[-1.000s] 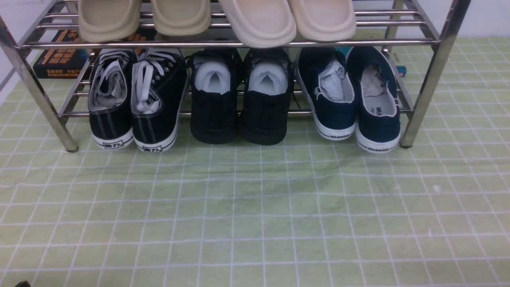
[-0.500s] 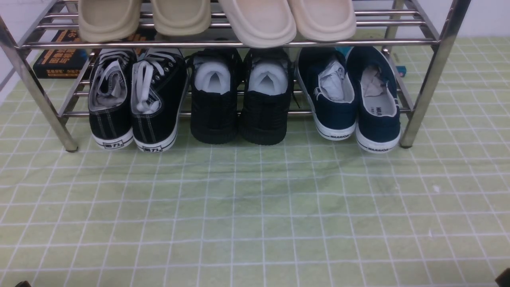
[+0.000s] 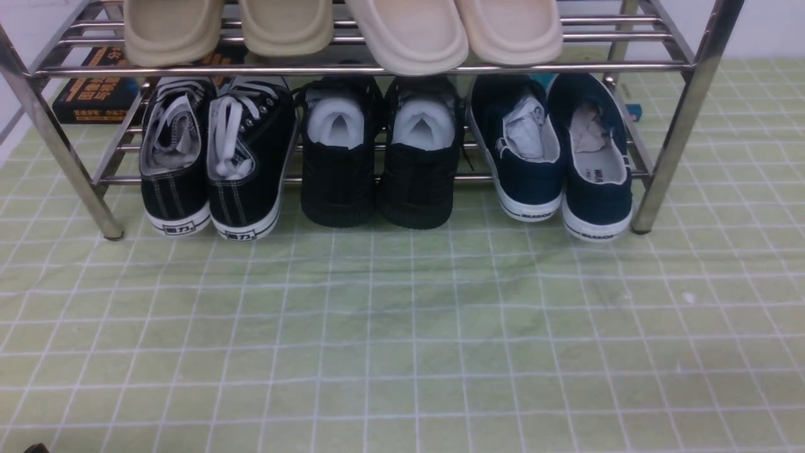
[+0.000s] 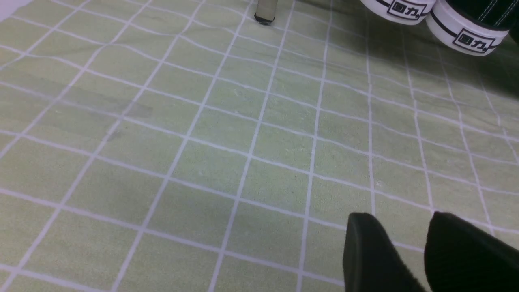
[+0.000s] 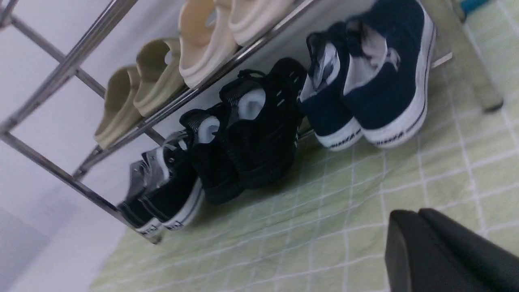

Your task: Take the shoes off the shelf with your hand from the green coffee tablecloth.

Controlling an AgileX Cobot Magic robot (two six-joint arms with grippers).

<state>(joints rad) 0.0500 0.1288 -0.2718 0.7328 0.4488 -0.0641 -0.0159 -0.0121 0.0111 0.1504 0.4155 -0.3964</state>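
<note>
The navy-blue slip-on shoes, stuffed with white paper, stand side by side at the right end of the lower tier of the steel shelf, heels toward me. They also show in the right wrist view. The shelf stands on the green gridded tablecloth. My left gripper is open and empty, low over the cloth in front of the shelf's left end. My right gripper is shut and empty, over the cloth well short of the navy shoes. Only a dark sliver of the left arm shows in the front view.
Black lace-up sneakers and all-black shoes fill the rest of the lower tier. Beige slippers lie on the tier above. A dark book lies behind the shelf's left side. The shelf's left foot shows in the left wrist view.
Half a second ago a dark bit of the right arm showed at the front view's bottom right corner; now it is out of that view. The shoes have not moved.
</note>
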